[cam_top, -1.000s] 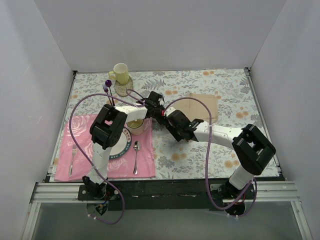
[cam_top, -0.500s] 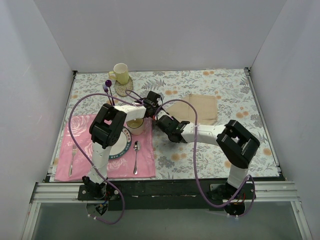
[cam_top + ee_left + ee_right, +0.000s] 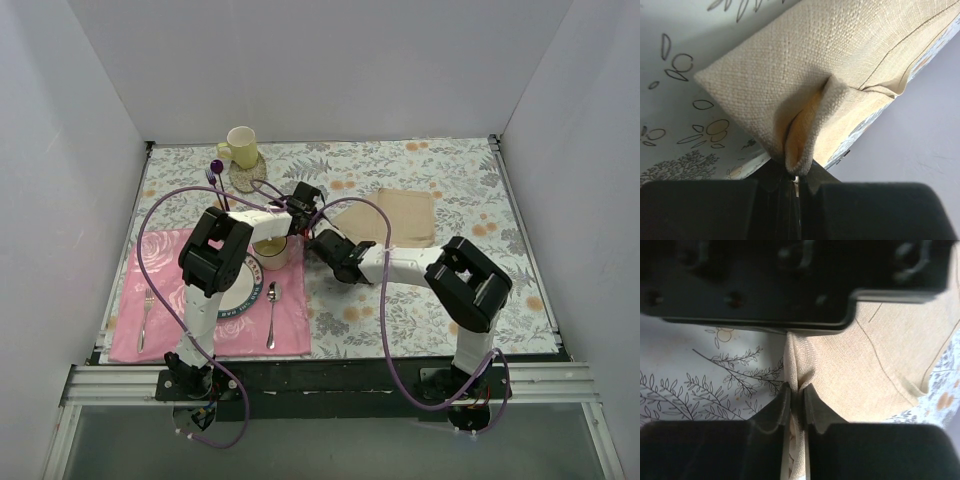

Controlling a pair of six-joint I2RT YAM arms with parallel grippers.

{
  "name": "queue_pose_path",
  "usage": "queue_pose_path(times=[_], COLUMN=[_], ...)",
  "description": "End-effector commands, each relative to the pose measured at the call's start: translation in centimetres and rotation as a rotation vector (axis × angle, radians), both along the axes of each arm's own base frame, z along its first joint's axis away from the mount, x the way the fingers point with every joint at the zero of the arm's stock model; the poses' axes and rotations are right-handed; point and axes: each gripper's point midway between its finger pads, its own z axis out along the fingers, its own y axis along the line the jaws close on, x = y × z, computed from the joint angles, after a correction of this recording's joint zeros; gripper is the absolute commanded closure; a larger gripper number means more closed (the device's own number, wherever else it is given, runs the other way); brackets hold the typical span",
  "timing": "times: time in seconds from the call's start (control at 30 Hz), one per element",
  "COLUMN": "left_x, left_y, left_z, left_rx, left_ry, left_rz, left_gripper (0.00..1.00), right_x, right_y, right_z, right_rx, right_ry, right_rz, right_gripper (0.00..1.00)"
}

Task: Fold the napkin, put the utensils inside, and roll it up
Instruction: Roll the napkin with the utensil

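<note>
The beige napkin [image 3: 395, 218] lies on the floral tablecloth right of centre, its left end lifted. My left gripper [image 3: 308, 207] is shut on that end; in the left wrist view a fold of napkin [image 3: 840, 65] is pinched at the left gripper [image 3: 796, 172]. Just in front of it, my right gripper [image 3: 326, 244] is shut on the napkin's edge. In the right wrist view the right gripper [image 3: 796, 395] squeezes a ridge of napkin [image 3: 865, 370] below the left gripper's black body [image 3: 790, 280]. The utensils, a spoon [image 3: 272, 305] and a fork [image 3: 147, 312], lie on the pink placemat [image 3: 200, 335].
A plate [image 3: 238, 298] with a beige bowl [image 3: 272, 250] sits on the placemat, under the left arm. A yellow mug [image 3: 240, 147] and purple-tipped sticks [image 3: 216, 172] stand at the back left. White walls enclose the table.
My right gripper has moved left to the napkin's lifted end and shut on its edge. The left gripper has kept its hold and has not moved.
</note>
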Motion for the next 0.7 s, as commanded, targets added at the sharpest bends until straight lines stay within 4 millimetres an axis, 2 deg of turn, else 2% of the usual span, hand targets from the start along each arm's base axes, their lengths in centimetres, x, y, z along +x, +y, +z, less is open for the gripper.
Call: queue_pose_path(times=[0.0,0.03,0.1,0.13,0.17,0.23,0.27,0.33,0.37,0.5,0.53,0.67], left_x=[0.4,1.1,2.0,2.7,3.1,4.1,4.7,5.1,5.6,6.0,6.1,6.1], left_y=[0.6,0.4,0.9,0.8,0.9,1.3,1.2,1.6,1.8,3.0,3.2,4.4], left_z=[0.5,1.2,1.2,1.8,2.2,3.3,4.1,4.7,5.3,6.6,7.3,8.5], left_rx=[0.025,0.025,0.071,0.081,0.088,0.120,0.120,0.151,0.156,0.193,0.197,0.228], left_ry=[-0.046,-0.081,-0.129,-0.181,-0.211,-0.276,-0.306,-0.337,-0.356,-0.390,-0.403,-0.438], left_rz=[-0.050,-0.060,-0.065,-0.084,-0.095,-0.097,-0.097,-0.111,-0.106,-0.087,-0.080,-0.055], left_gripper=[1.00,0.95,0.83,0.69,0.63,0.57,0.49,0.43,0.41,0.39,0.38,0.37], right_x=[1.0,0.7,0.7,0.2,0.5,0.2,0.5,0.2,0.7,0.9,0.2,0.4], right_y=[-0.1,0.4,0.0,0.8,0.1,0.5,0.0,0.3,-0.3,-0.3,0.2,-0.3], right_z=[0.0,-0.2,-0.7,-1.0,-1.4,-1.4,-1.4,-1.2,-1.0,-0.5,-0.9,-1.6], right_rx=[0.079,0.114,0.160,0.223,0.251,0.310,0.332,0.405,0.430,0.556,0.596,0.743], right_ry=[0.006,0.036,0.095,0.155,0.184,0.229,0.247,0.302,0.309,0.381,0.449,0.585], right_rz=[-0.028,-0.010,-0.024,-0.005,-0.021,-0.001,-0.013,-0.016,-0.034,-0.022,-0.005,-0.027], right_gripper=[0.98,0.99,0.99,0.99,0.99,0.99,0.99,0.99,0.99,0.99,0.99,0.99])
